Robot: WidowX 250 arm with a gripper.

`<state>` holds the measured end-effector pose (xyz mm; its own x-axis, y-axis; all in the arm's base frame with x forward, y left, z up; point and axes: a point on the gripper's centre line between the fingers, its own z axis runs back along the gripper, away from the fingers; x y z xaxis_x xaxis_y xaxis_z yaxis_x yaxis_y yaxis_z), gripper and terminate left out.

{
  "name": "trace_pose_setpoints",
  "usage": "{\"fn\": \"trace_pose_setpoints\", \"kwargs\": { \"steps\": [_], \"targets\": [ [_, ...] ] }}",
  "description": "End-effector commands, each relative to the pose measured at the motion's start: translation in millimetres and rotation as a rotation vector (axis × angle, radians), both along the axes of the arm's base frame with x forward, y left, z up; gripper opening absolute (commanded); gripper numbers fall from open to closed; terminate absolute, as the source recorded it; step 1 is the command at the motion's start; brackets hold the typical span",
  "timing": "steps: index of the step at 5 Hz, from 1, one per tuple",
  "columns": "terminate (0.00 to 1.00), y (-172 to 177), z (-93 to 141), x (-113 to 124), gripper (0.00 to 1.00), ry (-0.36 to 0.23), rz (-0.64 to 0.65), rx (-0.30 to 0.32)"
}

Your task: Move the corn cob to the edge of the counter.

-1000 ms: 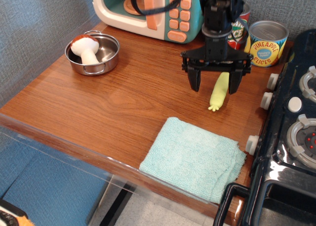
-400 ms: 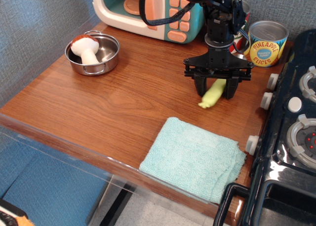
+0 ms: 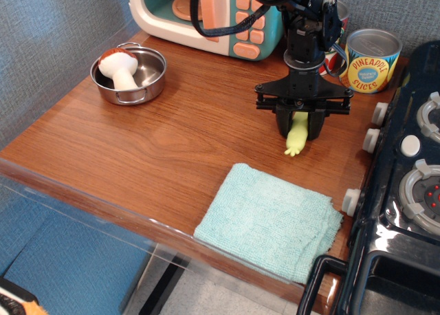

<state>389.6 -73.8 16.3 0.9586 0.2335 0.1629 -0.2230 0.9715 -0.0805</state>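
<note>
The corn cob (image 3: 296, 137) is a slim pale yellow-green toy on the brown wood-grain counter (image 3: 137, 150), at the back right near the stove. Its frilled stub points toward the front. My gripper (image 3: 299, 126) stands straight above it with its black fingers (image 3: 284, 125) closed on the cob's upper end. The cob's lower half sticks out below the fingers. The counter's rounded front edge (image 3: 103, 208) lies well to the front left of the cob.
A light teal cloth (image 3: 271, 222) lies just in front of the cob. The black stove (image 3: 405, 191) is at the right. A pineapple can (image 3: 372, 60) and a toy microwave (image 3: 206, 16) stand at the back. A metal bowl (image 3: 130, 78) holds a toy mushroom (image 3: 118, 66).
The gripper came down over the cob and its fingers closed from wide open onto it. The cob shifted and turned slightly between the fingers.
</note>
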Motion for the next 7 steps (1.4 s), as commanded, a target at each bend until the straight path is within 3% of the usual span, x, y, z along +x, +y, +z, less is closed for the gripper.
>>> {"fn": "trace_pose_setpoints", "kwargs": {
  "steps": [1, 2, 4, 5, 6, 7],
  "targets": [
    [0.0, 49.1, 90.8, -31.6, 0.0, -0.16, -0.036, -0.012],
    [0.0, 85.7, 92.1, -60.0, 0.0, -0.128, -0.075, 0.019],
    [0.0, 144.1, 52.5, -100.7, 0.0, -0.008, -0.168, 0.029],
    [0.0, 169.2, 34.7, -111.1, 0.0, 0.011, -0.108, 0.039],
    [0.0, 180.7, 16.5, -115.4, 0.0, 0.028, -0.09, 0.027],
    [0.0, 180.8, 3.0, -113.4, 0.0, 0.07, -0.099, 0.053]
  ]
}}
